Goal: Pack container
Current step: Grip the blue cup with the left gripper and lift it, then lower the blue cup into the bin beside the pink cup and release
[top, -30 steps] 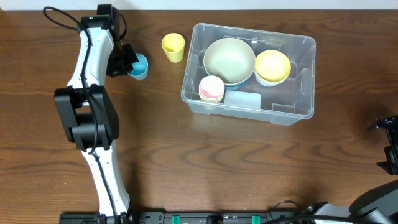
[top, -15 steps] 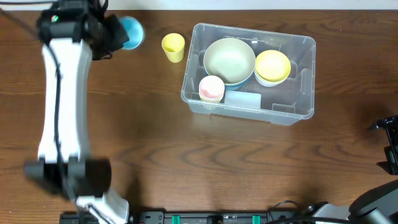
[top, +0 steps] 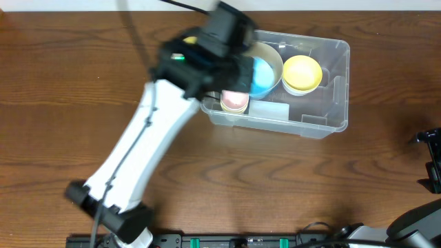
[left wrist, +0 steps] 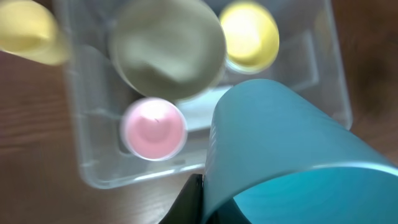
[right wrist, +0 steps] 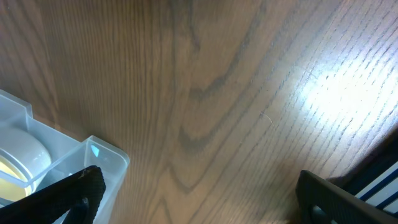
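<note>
Left gripper (top: 247, 69), closed on a blue cup (left wrist: 280, 149), above the container (top: 341, 83); right gripper (right wrist: 199, 208), fingers spread wide, over the table (right wrist: 217, 93).

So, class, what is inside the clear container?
In the container: a large pale bowl, a yellow bowl and a pink cup. The left arm and its blue cup hide part of the pale bowl.
</note>
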Available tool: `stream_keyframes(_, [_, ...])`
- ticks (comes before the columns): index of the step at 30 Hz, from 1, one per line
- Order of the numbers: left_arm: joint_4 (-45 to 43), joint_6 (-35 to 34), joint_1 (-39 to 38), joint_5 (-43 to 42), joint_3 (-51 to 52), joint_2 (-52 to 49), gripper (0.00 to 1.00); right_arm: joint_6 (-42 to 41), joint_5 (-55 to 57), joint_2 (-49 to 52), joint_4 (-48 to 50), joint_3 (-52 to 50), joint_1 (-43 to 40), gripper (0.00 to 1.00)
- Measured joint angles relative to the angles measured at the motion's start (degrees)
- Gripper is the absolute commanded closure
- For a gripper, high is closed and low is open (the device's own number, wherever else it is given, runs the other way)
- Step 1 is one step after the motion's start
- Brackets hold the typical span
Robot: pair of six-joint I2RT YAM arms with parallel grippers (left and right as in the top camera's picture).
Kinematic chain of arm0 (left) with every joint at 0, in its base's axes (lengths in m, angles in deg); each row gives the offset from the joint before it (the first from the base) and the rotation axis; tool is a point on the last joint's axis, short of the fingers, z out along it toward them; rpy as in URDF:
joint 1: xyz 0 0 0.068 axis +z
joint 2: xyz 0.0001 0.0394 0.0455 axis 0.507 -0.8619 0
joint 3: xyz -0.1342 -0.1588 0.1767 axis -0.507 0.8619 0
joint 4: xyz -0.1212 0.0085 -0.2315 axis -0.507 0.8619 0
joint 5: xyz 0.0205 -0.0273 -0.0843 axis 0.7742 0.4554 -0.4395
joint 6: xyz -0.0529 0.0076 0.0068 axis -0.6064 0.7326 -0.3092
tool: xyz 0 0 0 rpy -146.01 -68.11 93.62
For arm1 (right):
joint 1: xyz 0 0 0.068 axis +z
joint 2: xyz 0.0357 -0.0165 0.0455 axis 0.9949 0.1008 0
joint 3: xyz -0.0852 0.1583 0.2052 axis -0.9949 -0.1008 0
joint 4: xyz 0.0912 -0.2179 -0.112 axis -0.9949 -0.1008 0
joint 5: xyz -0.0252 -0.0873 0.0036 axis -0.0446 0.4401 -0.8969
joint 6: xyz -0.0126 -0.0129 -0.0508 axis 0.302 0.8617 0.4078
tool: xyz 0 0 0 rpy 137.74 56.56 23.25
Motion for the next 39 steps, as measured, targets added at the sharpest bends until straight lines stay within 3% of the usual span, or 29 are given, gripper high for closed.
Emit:
stream_keyframes(6, [0.4, 0.5, -4.3, 0.4, 0.1, -6.1, 0.94, 0.0, 0.0, 0.0, 0.0, 0.0, 0.0, 0.01])
stream_keyframes(17, [-3.8, 0.7, -3.7, 2.5, 0.1, -15.2, 0.94, 0.0, 0.0, 0.0, 0.0, 0.0, 0.0, 0.01])
stream_keyframes(39, [-3.1, 0.7, -2.8, 3.2, 0.1, -21.3, 0.94, 0.0, 0.0, 0.0, 0.0, 0.0, 0.0, 0.01])
